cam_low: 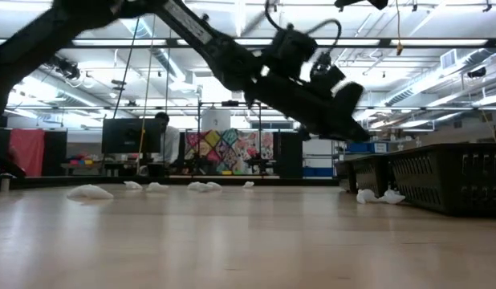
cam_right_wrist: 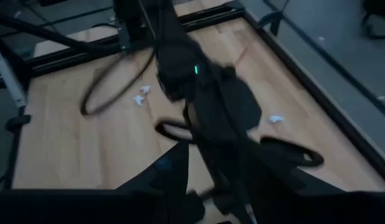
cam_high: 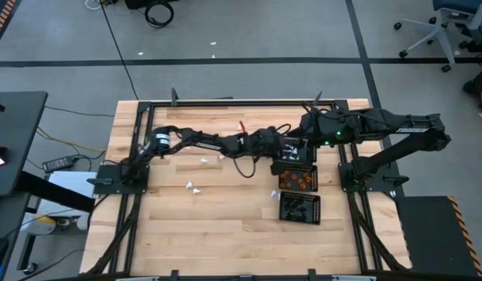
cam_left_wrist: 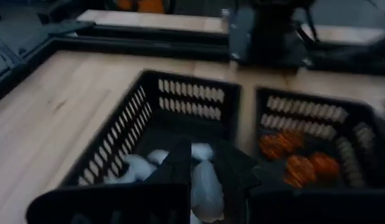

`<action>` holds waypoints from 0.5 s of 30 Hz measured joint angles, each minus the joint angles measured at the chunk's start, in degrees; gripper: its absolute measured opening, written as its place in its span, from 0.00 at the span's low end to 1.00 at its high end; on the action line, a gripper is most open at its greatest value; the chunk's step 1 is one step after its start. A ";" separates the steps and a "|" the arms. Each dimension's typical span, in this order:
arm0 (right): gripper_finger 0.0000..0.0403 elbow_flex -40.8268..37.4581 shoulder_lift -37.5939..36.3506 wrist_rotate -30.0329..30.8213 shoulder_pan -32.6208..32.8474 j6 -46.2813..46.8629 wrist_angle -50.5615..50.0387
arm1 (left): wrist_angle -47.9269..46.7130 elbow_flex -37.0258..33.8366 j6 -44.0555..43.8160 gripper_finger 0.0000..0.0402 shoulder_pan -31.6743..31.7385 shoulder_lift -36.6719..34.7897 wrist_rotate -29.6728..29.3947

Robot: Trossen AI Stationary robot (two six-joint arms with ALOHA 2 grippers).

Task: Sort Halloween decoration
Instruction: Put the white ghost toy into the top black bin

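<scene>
White trinket [cam_left_wrist: 205, 180] sits pinched between the fingers of the left gripper [cam_left_wrist: 202, 186], which hangs over the mesh tray [cam_left_wrist: 186, 93] that already holds other white pieces [cam_left_wrist: 139, 167]. The step in hand looks like a drop into the right bin, and doing it well probably means keeping the gripper centred over the tray's open floor — not over the wall shared with the neighbouring tray [cam_left_wrist: 304, 109] of orange pieces [cam_left_wrist: 298, 168] — and spreading the fingers only once the trinket is low enough that it will not bounce out.

From above, the left gripper [cam_high: 281, 146] reaches across the counter [cam_high: 210, 226] to the far end of a row of 3 trays, with the orange tray [cam_high: 297, 181] next along and a third tray [cam_high: 300, 208] of dark pieces beyond it. The right gripper [cam_high: 310, 125] waits just beside the same corner, close to the left arm; I cannot tell how its fingers stand — its wrist view is filled by the other arm.

More white trinkets [cam_high: 193, 188] lie loose on the bare wood, well apart from the trays, with another [cam_high: 274, 194] just beside the row. In the low view several [cam_low: 89, 191] show scattered along the counter, and 1 small cluster [cam_low: 376, 196] rests against a tray wall [cam_low: 449, 172]. So a fair share of the sort still looks undone.
</scene>
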 joint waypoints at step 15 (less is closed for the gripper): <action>0.37 0.00 -1.11 1.48 3.23 -1.12 -1.73 | -9.64 20.91 -0.79 0.11 1.44 13.08 0.40</action>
